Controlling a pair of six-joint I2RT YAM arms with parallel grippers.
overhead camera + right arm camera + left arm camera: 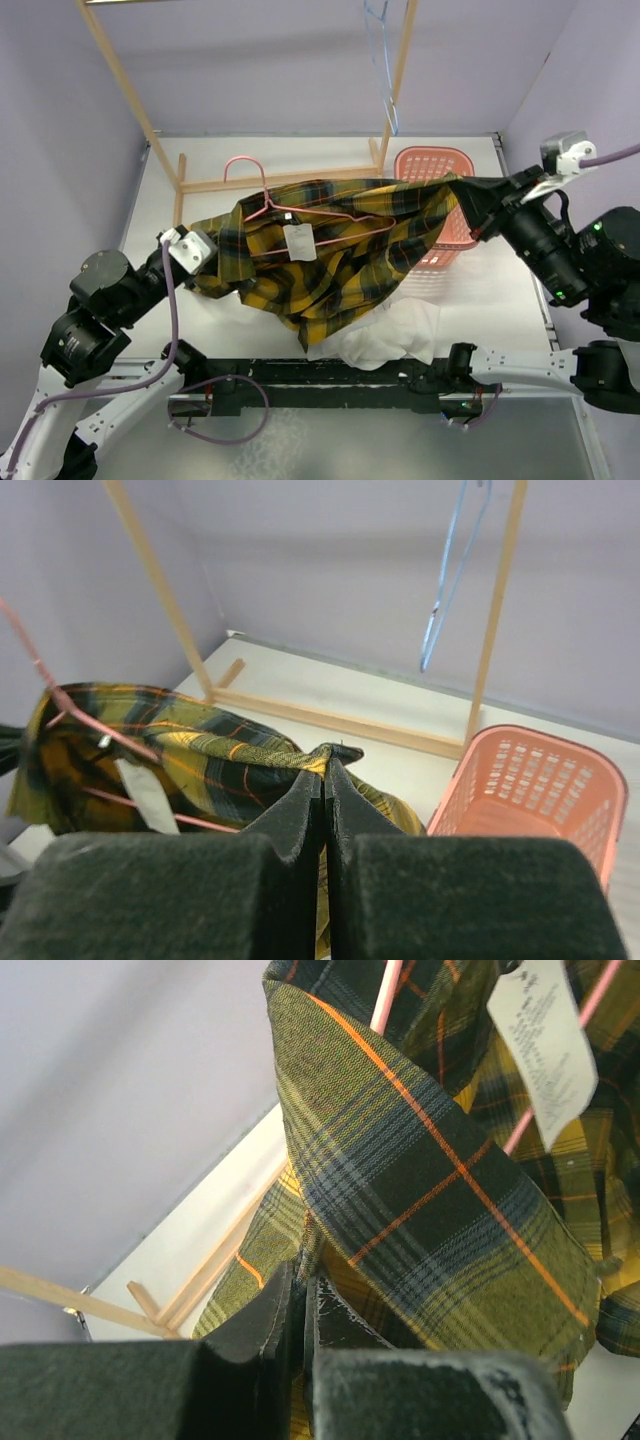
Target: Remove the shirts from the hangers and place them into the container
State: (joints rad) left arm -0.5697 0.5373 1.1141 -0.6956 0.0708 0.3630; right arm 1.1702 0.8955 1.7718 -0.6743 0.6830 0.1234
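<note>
The plaid shirt (320,265) hangs stretched between the two arms above the tabletop (490,300). The left pincer (305,1285) is clamped on a fold at its left edge, and the right pincer (325,770) is pinched together on a corner of cloth at the far right, just in front of the basket (432,160). The pink hanger (305,212) is not yet out: its wire runs under the collar beside the paper tag (298,241), with the hook lying out toward the wooden rack (125,90). The step in hand looks to be working the shirt off that wire. It would go best with one grip firm while the other slackens the cloth so a shoulder can slip past the hanger's end; pulling both ways would only tighten the fabric on it. The hook sits well above the rack's base rail, clear of it. The white shirt (390,335) lies crumpled on the near tabletop, outside the basket, and the blue hanger (385,70) hangs bare from the rack near its right post. Open room lies to the right of the basket; the rack crowds the back and left.
</note>
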